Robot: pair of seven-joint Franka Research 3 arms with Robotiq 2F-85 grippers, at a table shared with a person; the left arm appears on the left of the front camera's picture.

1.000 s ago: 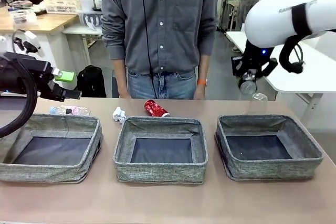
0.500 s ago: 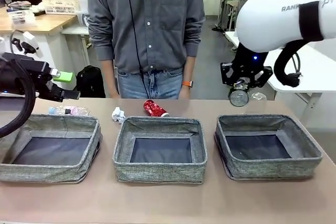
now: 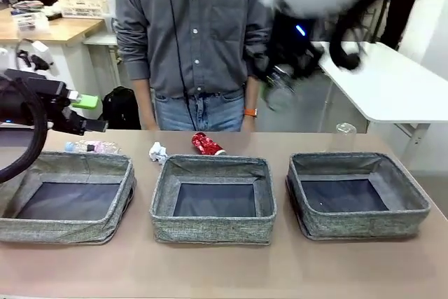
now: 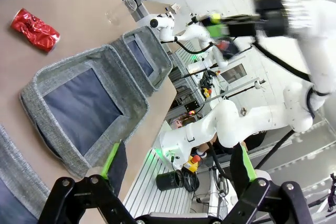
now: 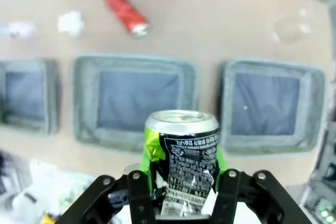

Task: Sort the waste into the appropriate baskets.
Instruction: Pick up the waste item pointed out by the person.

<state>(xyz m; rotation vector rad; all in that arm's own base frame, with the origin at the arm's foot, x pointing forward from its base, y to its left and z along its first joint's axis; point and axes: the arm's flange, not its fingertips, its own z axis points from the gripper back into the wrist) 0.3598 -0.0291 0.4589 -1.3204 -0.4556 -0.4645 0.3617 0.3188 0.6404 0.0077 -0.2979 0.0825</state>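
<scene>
I see my right gripper [image 5: 181, 179] clamped on the crushed dark blue-black metal can [image 5: 182, 142], high above the middle grey woven fabric basket [image 5: 134, 62]. My left gripper [image 4: 177, 157] hangs with jaws wide apart, the crushed red metal can [image 4: 34, 22] lying well beyond its fingertips

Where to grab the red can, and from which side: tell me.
Probably grip the red can across its middle, coming from above, jaws straddling its long axis. It lies on its side on the table, just behind the middle basket.
</scene>
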